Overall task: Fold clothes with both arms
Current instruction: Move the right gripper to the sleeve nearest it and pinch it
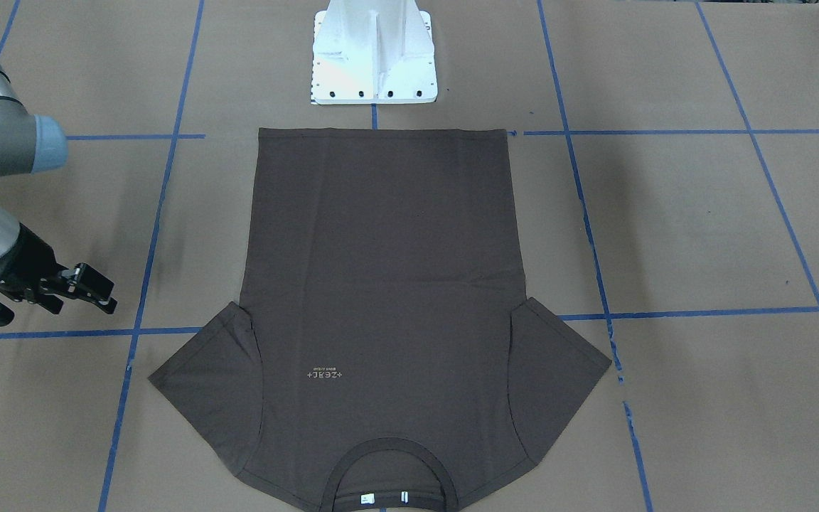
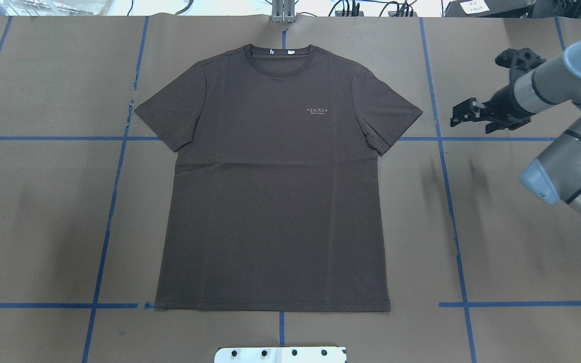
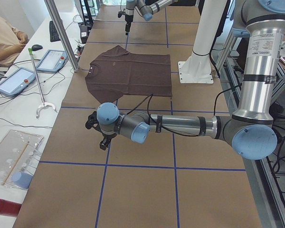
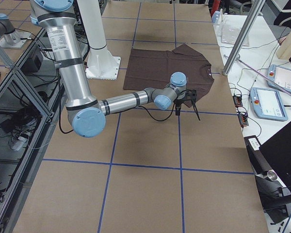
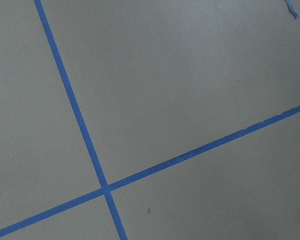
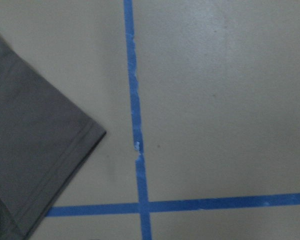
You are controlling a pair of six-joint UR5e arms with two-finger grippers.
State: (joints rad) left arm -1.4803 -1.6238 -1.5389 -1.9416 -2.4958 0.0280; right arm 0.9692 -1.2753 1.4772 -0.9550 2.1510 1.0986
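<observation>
The dark brown T-shirt lies flat and spread out on the brown table, collar at the far edge, with a pale chest logo. My right gripper hovers beside the shirt's sleeve, apart from it, and its fingers look open and empty. In the right wrist view only that sleeve's corner shows. My left gripper hangs over bare table well off the shirt's other side. I cannot tell whether it is open or shut. The left wrist view holds only table and tape.
Blue tape lines grid the brown table. The white pedestal base stands just behind the shirt's hem. A side table with tablets, a metal post and a seated person lies beyond the collar edge.
</observation>
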